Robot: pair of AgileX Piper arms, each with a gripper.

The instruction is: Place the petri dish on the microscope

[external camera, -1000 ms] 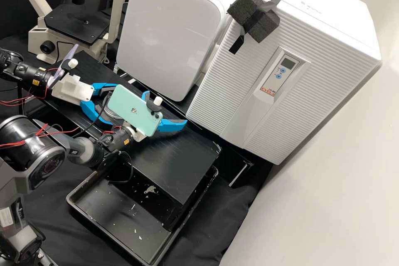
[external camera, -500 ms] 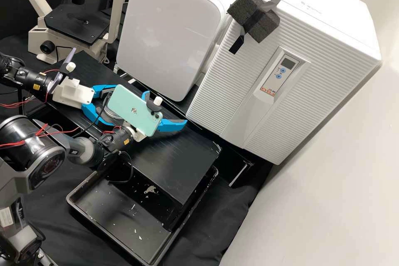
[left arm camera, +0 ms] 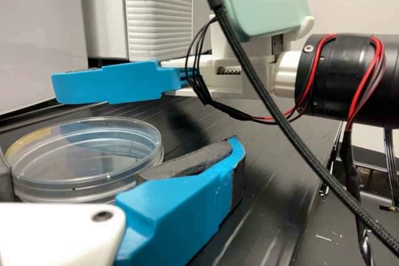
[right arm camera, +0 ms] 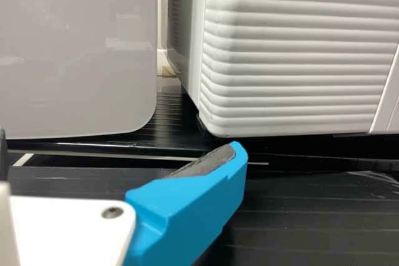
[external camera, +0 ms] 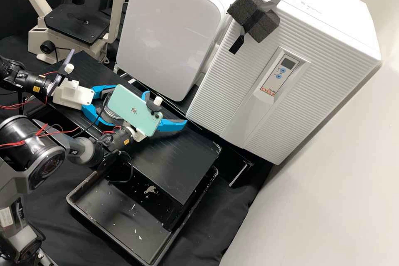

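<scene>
Blue fingers (left arm camera: pixel 181 210) stood spread on the left claw (external camera: pixel 111 105), to either side of the clear petri dish (left arm camera: pixel 87 160), which lay on the black tabletop (external camera: pixel 178 162); whether they touched it I could not tell. Spread as well was the right claw (external camera: pixel 165 109), near the dish, with a mint-green phone (external camera: pixel 135 110) mounted behind it. The cream microscope (external camera: pixel 77 25) stood well apart from the dish. Beyond the tabletop rose a white cabinet (external camera: pixel 224 87) with a ribbed front, and a black tray (external camera: pixel 93 224) held pale flecks.
</scene>
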